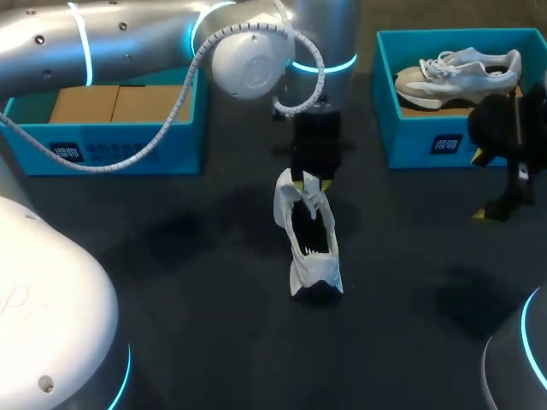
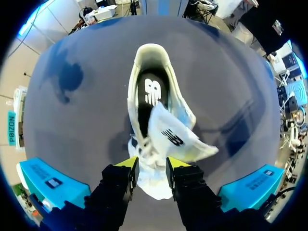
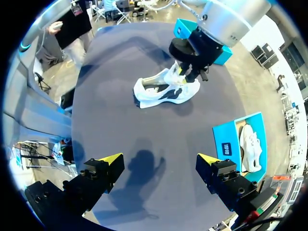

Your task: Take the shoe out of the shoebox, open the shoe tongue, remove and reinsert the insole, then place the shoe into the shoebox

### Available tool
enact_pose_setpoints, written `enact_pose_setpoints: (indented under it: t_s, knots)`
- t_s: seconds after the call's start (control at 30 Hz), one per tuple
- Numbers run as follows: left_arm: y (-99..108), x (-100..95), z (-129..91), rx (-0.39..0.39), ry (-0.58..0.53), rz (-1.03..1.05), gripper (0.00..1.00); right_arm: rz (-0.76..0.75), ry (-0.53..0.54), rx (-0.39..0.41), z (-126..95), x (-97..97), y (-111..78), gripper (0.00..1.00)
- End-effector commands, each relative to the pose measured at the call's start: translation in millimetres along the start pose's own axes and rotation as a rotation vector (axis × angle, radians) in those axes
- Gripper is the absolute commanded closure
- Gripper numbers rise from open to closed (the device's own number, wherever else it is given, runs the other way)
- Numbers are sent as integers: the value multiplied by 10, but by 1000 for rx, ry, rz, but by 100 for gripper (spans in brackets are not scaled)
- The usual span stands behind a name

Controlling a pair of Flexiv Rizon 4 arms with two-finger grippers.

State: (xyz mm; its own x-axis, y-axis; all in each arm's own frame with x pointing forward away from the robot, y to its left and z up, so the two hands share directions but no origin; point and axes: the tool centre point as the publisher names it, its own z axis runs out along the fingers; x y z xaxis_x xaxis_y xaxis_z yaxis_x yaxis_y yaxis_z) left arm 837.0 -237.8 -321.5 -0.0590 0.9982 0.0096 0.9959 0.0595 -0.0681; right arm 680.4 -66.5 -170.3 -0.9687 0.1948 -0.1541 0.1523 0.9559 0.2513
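Two teal shoeboxes stand at the far side of the dark table (image 1: pixel 214 256). The left shoebox (image 1: pixel 102 149) shows only brown cardboard inside, and the right shoebox (image 1: pixel 410 145) has a second sneaker (image 1: pixel 457 73) lying in it. Between them and nearer to me, the white sneaker (image 1: pixel 312 248) rests on its sole on the table, well apart from both boxes, so I judge the taking-out is done. Its black insole (image 2: pixel 151 91) lies in place inside. The tongue (image 2: pixel 173 137) is folded up and out to the side, so I believe opening the tongue is the step in hand, and nearly complete.

My left gripper (image 2: pixel 151 163) is at the toe end, its jaws narrow and closed on the white sneaker by the laces, at the root of the tongue. My right gripper (image 3: pixel 159 161) hangs over the table near the right shoebox, jaws wide apart, holding nothing.

Next, I think one gripper must steady the sneaker while the other reaches in at the heel and pinches the edge of the insole.
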Motion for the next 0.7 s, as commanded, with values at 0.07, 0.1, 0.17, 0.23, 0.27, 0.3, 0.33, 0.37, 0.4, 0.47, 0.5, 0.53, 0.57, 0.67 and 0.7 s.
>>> enact_pose_setpoints:
  t_s: [0.07, 0.1, 0.17, 0.23, 0.27, 0.3, 0.33, 0.37, 0.4, 0.47, 0.5, 0.53, 0.57, 0.67, 0.7]
  knots:
    - [43, 152, -78, 5, 9, -13, 63, 0, 3, 4, 18, -21, 19, 0]
    - [39, 169, -75, 7, 13, -13, 63, 0, 3, 4, 18, -21, 19, 0]
    - [30, 190, -60, 15, 16, -17, 62, 0, 3, 4, 18, -21, 19, 0]
    - [-4, 192, -30, 21, 20, -15, 62, 0, 3, 4, 18, -21, 19, 0]
    - [-19, 184, -12, 26, 22, -10, 62, 0, 3, 4, 18, -21, 19, 0]
    - [-29, 170, 13, 31, 24, -8, 62, 0, 3, 4, 18, -21, 19, 0]
    - [-38, 160, 30, 36, 26, -5, 62, 0, 3, 4, 18, -21, 19, 0]
    - [-54, 142, 55, 41, 27, -2, 62, 0, 3, 4, 18, -21, 19, 0]
    - [-71, 124, 74, 45, 27, 3, 62, 0, 3, 4, 18, -21, 19, 0]
    - [-102, 91, 103, 54, 26, 11, 62, 0, 3, 4, 18, -21, 19, 0]
    - [-123, 76, 112, 54, 27, 14, 62, 0, 3, 4, 18, -21, 19, 0]
    - [-141, 62, 117, 58, 26, 21, 62, 0, 3, 4, 18, -21, 19, 0]
    - [-171, 47, 116, 61, 26, 28, 63, 0, 3, 4, 18, -21, 19, 0]
    - [-259, 15, 105, 59, 21, 40, 62, 0, 3, 4, 18, -21, 19, 0]
    - [-276, 9, 100, 58, 20, 42, 63, 0, 3, 4, 18, -21, 19, 0]
